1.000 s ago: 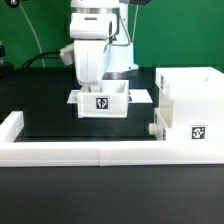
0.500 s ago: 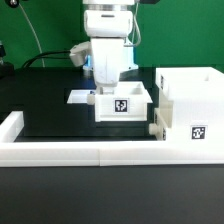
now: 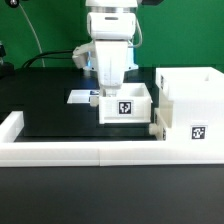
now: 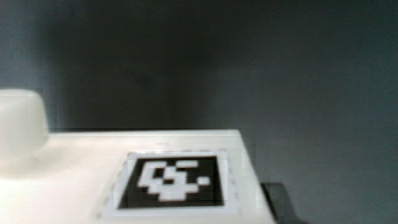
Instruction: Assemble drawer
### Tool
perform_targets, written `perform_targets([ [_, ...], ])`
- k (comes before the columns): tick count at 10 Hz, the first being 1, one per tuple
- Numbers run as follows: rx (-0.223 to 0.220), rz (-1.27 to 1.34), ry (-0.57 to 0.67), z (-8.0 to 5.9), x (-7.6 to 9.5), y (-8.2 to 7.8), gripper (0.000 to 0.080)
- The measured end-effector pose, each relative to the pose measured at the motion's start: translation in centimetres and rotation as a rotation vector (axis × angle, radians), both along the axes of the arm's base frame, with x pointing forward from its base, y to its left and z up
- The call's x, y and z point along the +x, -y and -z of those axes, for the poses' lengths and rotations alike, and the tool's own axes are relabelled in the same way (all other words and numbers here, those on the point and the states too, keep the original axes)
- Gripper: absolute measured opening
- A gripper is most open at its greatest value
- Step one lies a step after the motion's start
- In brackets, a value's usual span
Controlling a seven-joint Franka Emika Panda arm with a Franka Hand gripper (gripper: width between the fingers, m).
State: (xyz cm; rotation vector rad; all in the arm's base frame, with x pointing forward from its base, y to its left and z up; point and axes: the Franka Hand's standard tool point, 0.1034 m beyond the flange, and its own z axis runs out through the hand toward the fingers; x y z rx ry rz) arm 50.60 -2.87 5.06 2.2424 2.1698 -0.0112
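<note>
A small white open-top tray (image 3: 125,104) with a square marker on its front is held just above the black table. My gripper (image 3: 119,89) reaches down into it from above and is shut on its wall. The tray hangs close to the open side of the large white box casing (image 3: 190,112) at the exterior view's right. A small white part (image 3: 155,129) sticks out low on the casing's side. In the wrist view the tray's marker face (image 4: 178,180) fills the foreground, with one dark finger (image 4: 279,203) beside it.
The marker board (image 3: 80,97) lies flat on the table behind the tray, partly hidden by it. A low white border rail (image 3: 90,153) runs along the front and up the left side. Cables hang behind the arm.
My gripper has carried the tray toward the exterior view's right, nearer the casing. Most of the shift came in the first half second. The marker board now shows behind it.
</note>
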Motion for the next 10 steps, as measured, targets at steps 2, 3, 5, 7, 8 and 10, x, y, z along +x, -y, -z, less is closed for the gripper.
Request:
perform_targets([
  [2, -0.012, -0.049, 0.001, 0.1, 1.5, -0.9, 0.0044],
  [3, -0.014, -0.049, 0.006, 0.1, 2.1, -1.4, 0.0044],
  [5, -0.017, -0.025, 0.012, -0.3, 2.7, -1.4, 0.0044],
  [7, -0.016, -0.024, 0.009, -0.2, 2.6, -1.3, 0.0044],
  [8, -0.016, -0.025, 0.008, -0.2, 2.6, -1.4, 0.0044],
  [10, -0.019, -0.024, 0.0, -0.4, 2.8, -1.5, 0.0044],
])
